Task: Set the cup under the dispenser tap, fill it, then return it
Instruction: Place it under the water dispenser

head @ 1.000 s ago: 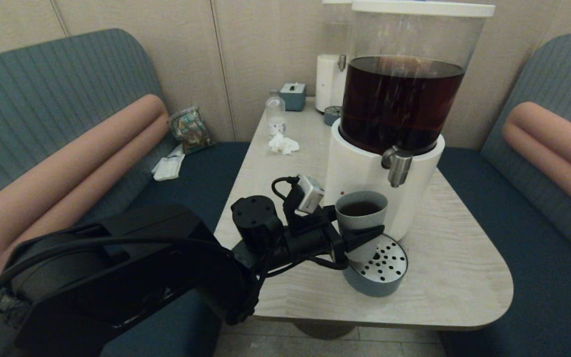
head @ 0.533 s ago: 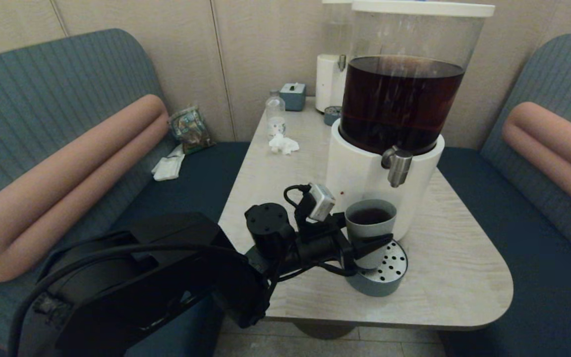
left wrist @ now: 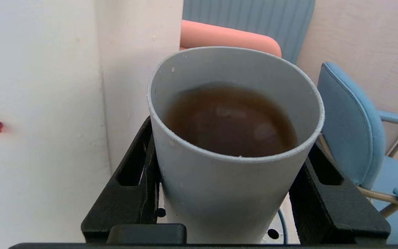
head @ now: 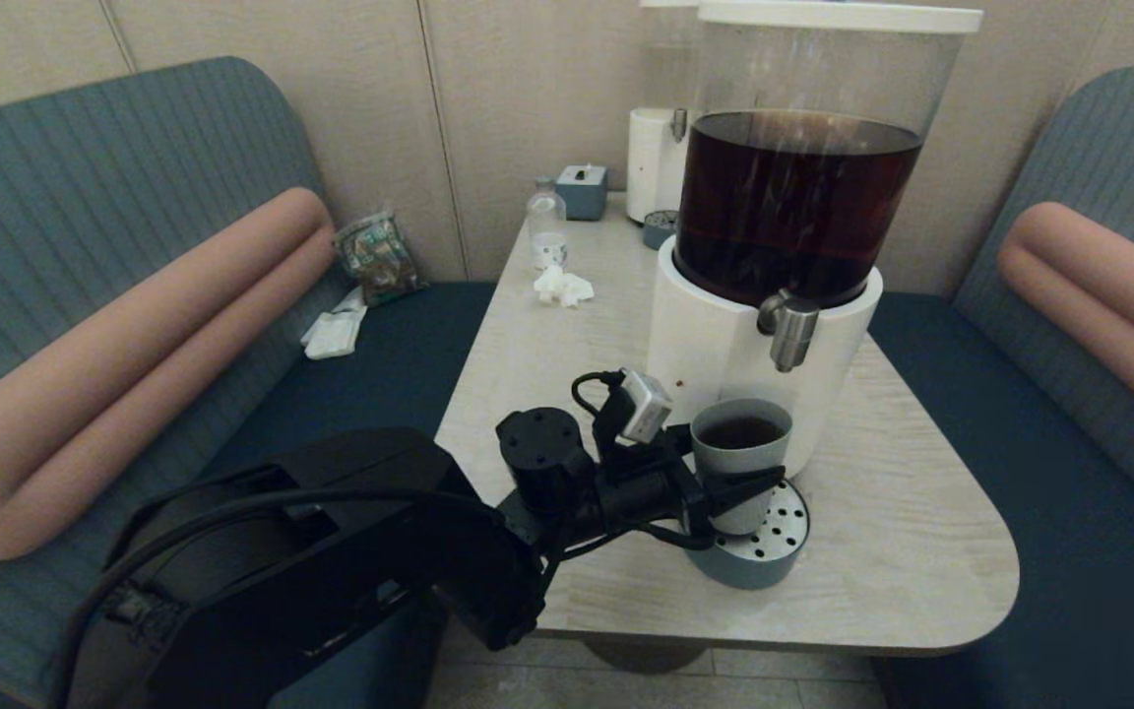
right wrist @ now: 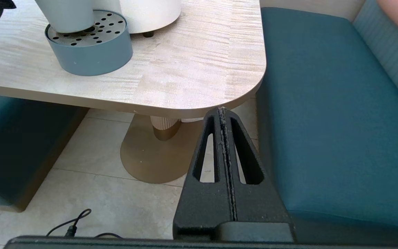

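Observation:
The grey-blue cup (head: pixel 739 463) holds dark brown liquid and stands upright over the left part of the round drip tray (head: pixel 756 563). My left gripper (head: pixel 742 481) is shut on the cup, one black finger on each side of its wall. In the left wrist view the cup (left wrist: pixel 230 197) fills the space between the fingers (left wrist: pixel 133 186), next to the white dispenser base (left wrist: pixel 36 103). The steel dispenser tap (head: pixel 789 335) points down, above and slightly right of the cup's rim. My right gripper (right wrist: pixel 221 112) is shut and empty, low beside the table's near right corner.
A slimmer white dispenser (head: pixel 654 162), a small bottle (head: pixel 547 228), a tissue box (head: pixel 583 190) and a crumpled tissue (head: pixel 563 286) stand at the far end of the table (head: pixel 882 551). Blue benches flank it. The rounded table edge (right wrist: pixel 199 109) lies just ahead of the right gripper.
My left arm has carried the cup to the right and a little lower, closer to the dispenser base and the tap. The right arm has not moved.

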You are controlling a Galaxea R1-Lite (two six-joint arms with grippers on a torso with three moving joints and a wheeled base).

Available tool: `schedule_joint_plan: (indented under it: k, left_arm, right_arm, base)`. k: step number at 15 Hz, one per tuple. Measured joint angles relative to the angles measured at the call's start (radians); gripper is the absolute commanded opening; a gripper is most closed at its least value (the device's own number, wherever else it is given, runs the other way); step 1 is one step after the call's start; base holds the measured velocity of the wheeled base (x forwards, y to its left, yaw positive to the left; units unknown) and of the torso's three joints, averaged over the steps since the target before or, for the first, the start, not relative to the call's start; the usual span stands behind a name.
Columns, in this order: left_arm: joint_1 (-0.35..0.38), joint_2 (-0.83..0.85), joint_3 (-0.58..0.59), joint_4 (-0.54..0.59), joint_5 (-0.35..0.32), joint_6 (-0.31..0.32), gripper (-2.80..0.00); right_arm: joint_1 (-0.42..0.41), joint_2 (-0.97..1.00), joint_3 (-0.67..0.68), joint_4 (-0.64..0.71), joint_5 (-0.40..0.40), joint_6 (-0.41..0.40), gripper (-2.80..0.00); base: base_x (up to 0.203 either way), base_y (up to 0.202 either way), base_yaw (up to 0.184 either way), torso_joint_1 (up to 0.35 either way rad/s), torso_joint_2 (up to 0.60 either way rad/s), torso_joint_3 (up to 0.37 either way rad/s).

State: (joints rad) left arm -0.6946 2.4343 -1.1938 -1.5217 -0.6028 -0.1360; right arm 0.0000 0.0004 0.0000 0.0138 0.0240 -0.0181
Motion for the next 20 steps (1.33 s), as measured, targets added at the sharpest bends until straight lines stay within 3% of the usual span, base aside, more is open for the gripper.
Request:
schedule_joint_plan:
  k: [20]
  left_arm:
    - [0.001,0.061,-0.083,-0.002,0.003,-0.007,-2.8]
  right_arm:
    - [0.0,0.0,0.0,0.0,0.0,0.0,-2.8]
  base:
    - [0.0,0.0,0.0,0.0,0.0,0.0]
